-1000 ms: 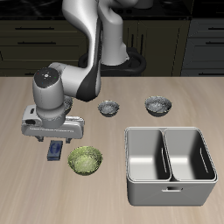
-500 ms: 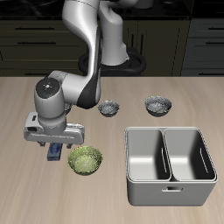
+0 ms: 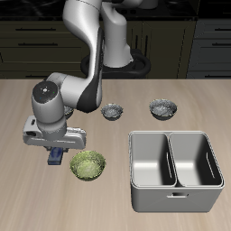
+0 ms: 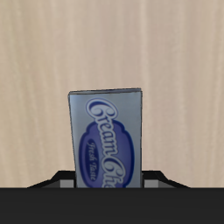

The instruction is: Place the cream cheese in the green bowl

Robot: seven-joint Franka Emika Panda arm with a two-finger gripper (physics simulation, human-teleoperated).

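The cream cheese [image 4: 107, 131] is a small blue-grey box with a dark blue label, lying flat on the wooden table. It is in the middle of the wrist view, and in the exterior view the cream cheese [image 3: 56, 155] shows just under the hand. My gripper [image 3: 56, 160] is lowered over it, closed, with one finger against each side of the box. The dark fingertips [image 4: 63, 178] show beside the box's near end. The green bowl [image 3: 87, 164], yellow-green and speckled, sits right beside the box, nearer the table's front edge.
Three small grey bowls [image 3: 112, 111] [image 3: 163, 108] stand farther back on the table. A grey two-compartment bin [image 3: 176, 135] sits beside the green bowl, its rim a short way from it. Dark cabinets line the back.
The hand has come down from above the cream cheese until its fingers straddle the box. The box and the bowls have not moved.
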